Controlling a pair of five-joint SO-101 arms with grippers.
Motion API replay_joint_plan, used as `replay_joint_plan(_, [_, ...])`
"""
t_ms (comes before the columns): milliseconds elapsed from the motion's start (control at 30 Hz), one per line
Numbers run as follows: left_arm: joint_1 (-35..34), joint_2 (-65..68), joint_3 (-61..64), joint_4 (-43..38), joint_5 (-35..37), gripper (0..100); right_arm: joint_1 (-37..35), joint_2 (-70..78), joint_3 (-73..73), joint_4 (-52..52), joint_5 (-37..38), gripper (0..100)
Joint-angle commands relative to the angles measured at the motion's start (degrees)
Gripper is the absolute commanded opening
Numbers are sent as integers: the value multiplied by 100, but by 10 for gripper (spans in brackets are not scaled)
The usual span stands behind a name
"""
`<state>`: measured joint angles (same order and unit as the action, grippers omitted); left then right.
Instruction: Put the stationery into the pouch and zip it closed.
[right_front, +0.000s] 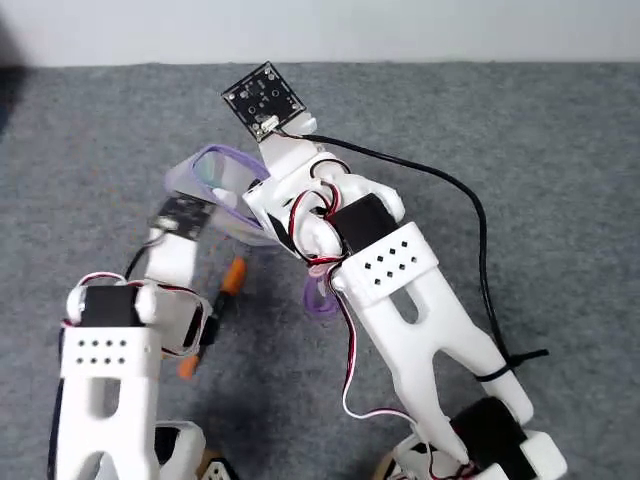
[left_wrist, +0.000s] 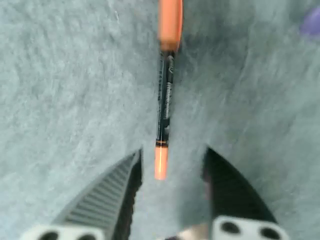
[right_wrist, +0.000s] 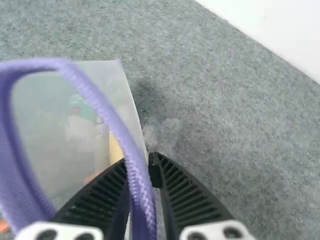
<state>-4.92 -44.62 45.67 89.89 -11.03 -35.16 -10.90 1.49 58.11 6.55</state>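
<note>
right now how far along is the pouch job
Looks partly done: some items already show through the pouch wall. In hand: the right gripper is shut on the pouch's zipper edge, holding the mouth open, and the left gripper is open above a pen lying on the mat. Left: the pen goes in, then the zip gets closed.

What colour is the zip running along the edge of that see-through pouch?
Purple; the zip shows best in the right wrist view.
</note>
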Motion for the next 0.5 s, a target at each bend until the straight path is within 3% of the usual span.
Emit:
replay_joint_plan(0, [-211, -325, -163, 202, 193, 371, 66, -374, -202, -145, -44, 8])
replay_joint_plan(267, [-826, -1486, -927, 826, 202, 373, 40, -338, -185, -145, -35, 8])
replay_joint_plan(467, [-1371, -2382, -1552, 888, 246, 372, -365, -330, -185, -136, -9, 8])
